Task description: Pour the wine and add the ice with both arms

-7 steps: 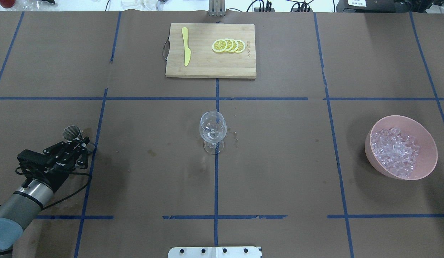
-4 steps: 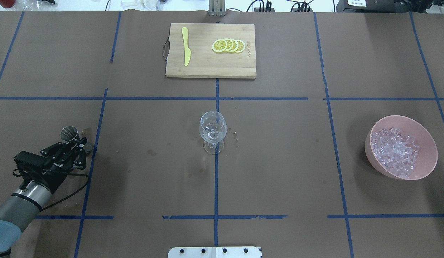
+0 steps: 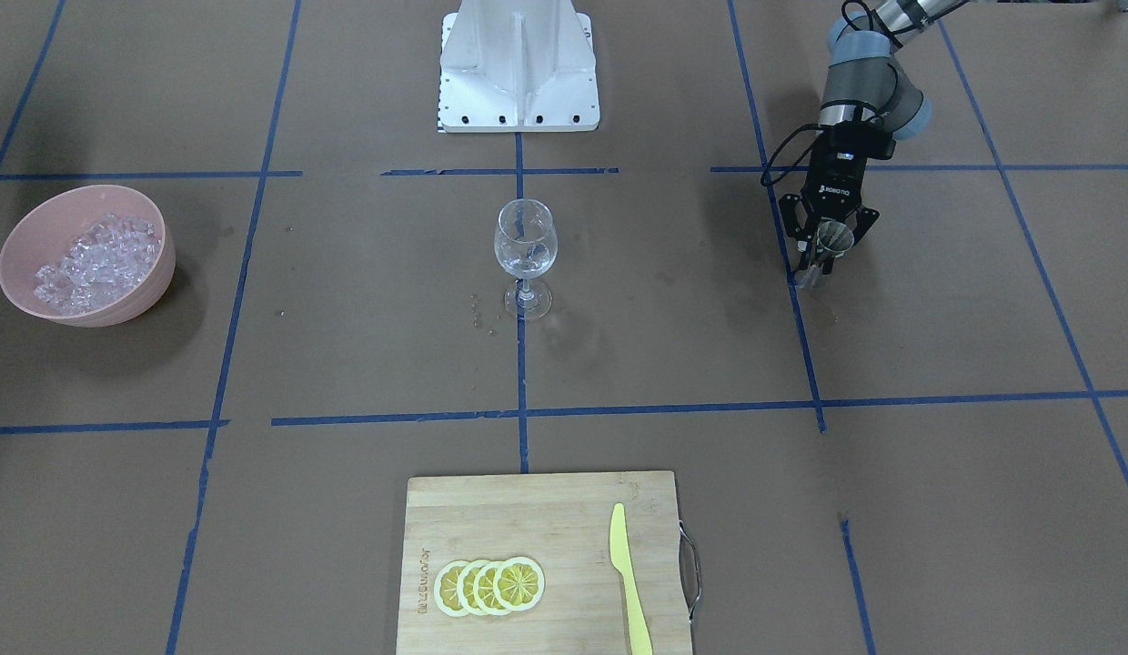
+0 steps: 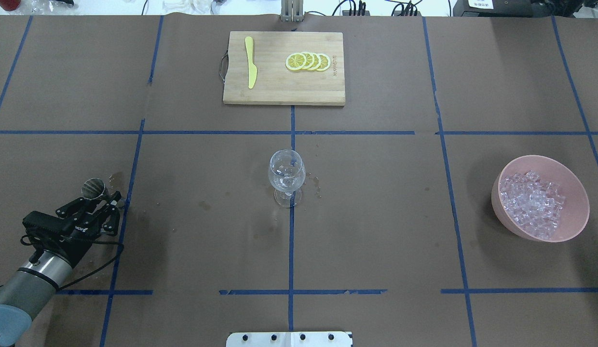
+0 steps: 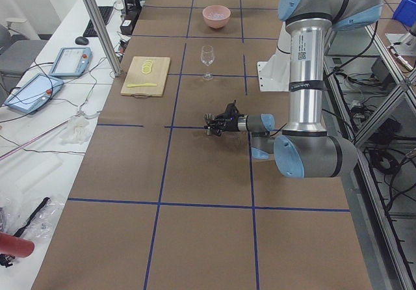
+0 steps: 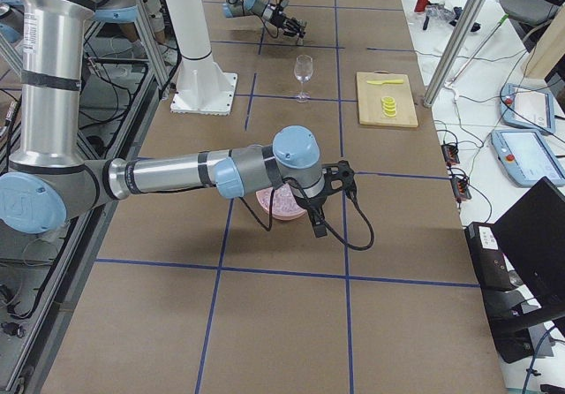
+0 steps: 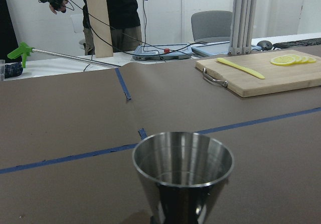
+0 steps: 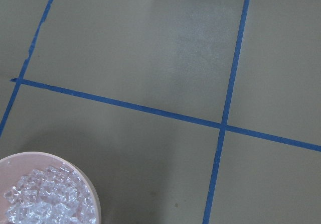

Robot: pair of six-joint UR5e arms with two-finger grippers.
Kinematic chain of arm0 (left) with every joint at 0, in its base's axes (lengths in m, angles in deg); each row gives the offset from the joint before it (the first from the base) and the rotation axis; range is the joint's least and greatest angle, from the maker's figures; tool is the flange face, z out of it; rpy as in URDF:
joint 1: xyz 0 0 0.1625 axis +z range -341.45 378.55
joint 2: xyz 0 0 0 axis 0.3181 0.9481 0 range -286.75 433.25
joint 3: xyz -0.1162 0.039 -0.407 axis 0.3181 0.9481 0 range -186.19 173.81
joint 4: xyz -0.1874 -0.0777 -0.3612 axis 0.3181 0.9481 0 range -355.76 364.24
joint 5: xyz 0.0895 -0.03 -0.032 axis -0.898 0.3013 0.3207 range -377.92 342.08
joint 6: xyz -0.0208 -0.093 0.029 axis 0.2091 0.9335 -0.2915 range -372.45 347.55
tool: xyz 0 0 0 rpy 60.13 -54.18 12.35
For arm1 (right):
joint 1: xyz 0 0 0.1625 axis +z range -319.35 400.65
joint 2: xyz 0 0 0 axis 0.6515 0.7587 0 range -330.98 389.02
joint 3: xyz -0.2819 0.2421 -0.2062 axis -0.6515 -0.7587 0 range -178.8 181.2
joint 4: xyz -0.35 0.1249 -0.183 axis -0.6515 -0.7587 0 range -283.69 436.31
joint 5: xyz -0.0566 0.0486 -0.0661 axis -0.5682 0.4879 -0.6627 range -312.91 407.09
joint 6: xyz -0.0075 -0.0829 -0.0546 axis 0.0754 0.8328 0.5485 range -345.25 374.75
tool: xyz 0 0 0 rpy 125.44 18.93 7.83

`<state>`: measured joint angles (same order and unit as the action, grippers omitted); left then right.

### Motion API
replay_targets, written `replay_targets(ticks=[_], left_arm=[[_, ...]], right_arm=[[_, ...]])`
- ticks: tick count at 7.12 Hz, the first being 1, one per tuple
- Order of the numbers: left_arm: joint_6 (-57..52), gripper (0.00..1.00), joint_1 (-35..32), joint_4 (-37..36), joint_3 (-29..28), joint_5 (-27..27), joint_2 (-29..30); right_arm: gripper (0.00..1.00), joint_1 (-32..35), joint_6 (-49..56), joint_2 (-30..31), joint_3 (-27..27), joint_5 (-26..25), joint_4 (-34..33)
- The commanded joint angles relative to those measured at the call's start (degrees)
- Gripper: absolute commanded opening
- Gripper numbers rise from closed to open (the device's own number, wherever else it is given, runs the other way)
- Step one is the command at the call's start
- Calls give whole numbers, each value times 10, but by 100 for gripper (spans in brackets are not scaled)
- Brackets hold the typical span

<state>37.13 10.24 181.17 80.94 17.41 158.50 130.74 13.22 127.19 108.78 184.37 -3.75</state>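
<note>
- The left end effector (image 4: 107, 198) is gripping a small conical stainless-steel measuring cup (image 4: 93, 188) low on its body, holding it upright at the left end of the brown paper-covered bench (image 4: 376, 231).
- A clear stemmed wine glass (image 4: 287, 174) is standing mid-bench, apparently carrying a little colourless wine (image 3: 525, 261).
- The glittering clear ice cubes (image 4: 533, 202) are sitting in a round pink plastic bowl (image 4: 573, 177) at the far right, close under the right end effector (image 6: 340, 178), making that arm the nearer one. Whether it is wide or narrow I cannot tell.

Brown paper covers a table (image 4: 376, 231) gridded with blue tape (image 4: 207, 132). Beyond stand a white bench (image 5: 26, 127), an aluminium post (image 7: 244, 18), a grey chair (image 7: 212, 25) and a white wall (image 7: 170, 8).
</note>
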Motion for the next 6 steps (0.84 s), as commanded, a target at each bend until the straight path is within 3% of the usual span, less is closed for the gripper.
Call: replay_targets(ticks=[1,2,3,6], left_arm=[[0,73,3,1,3,-3,0],[2,93,3,1,3,-16,0],[3,99,3,2,7,-46,0],[-22,99,2,63,37,-138,-2]], right_arm=[[100,0,0,0,-1,0,0],[100,1,0,0,0,0,0],[100,1,0,0,0,0,0],[100,2,0,0,0,1,0]])
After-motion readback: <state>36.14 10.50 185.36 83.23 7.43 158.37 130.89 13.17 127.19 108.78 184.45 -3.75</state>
